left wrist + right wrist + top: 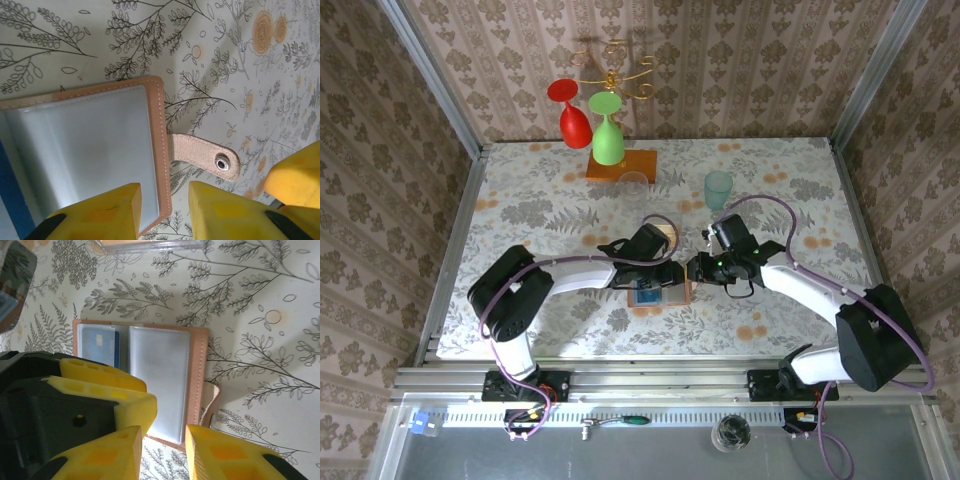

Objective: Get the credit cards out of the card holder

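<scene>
The card holder (682,294) lies open and flat on the flowered table between the two arms. Its salmon-brown border (161,150) frames a grey-blue clear pocket (80,145), and a strap with a metal snap (221,162) sticks out to the side. A blue credit card (100,344) sits in the holder's other pocket. My left gripper (165,215) is open, with the holder's corner edge showing between its yellow fingers. My right gripper (164,455) is open too, just off the holder's near edge (165,440), close beside the left gripper's fingers (107,390).
At the back stands a gold rack on an orange wooden base (621,166), with a red glass (572,115) and a green glass (608,132). A clear glass (635,183) and a teal cup (718,188) stand near it. A tan flat piece (666,232) lies behind the grippers.
</scene>
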{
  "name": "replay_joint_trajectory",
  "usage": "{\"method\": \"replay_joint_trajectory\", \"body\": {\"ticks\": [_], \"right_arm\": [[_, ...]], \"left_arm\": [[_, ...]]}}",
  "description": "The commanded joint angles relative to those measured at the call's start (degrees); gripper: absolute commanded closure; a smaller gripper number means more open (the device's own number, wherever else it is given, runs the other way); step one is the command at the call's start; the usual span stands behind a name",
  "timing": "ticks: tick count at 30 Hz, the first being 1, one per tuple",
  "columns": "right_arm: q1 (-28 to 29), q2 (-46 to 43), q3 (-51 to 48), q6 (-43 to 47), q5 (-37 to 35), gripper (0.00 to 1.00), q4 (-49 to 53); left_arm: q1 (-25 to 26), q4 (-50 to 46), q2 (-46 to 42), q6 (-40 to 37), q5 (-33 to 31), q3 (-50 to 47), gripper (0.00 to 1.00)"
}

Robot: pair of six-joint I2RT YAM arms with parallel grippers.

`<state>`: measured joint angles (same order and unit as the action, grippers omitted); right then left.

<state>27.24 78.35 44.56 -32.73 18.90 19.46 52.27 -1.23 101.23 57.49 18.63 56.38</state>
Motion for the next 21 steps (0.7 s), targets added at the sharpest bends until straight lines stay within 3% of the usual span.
{"method": "replay_joint_trajectory", "body": {"ticks": [1,12,21], "right_arm": [[-0.3,1.0,1.6,0.0,4.4,0.71,-1.2],[0.8,8.0,3.9,-3.8,9.7,0.73,-6.3],[2.1,14.4,7.3,-6.1,10.7,0.74,-9.1]], "left_arm": [[0.2,-0.7,-3.9,1.5,-3.5,-1.7,0.70],[-3.4,-1.8,-11.9,0.4,-6.2,-8.2,0.74],[-9.3,-1.7,-17.2,-1.0,-4.0,-14.8,0.81]]}}
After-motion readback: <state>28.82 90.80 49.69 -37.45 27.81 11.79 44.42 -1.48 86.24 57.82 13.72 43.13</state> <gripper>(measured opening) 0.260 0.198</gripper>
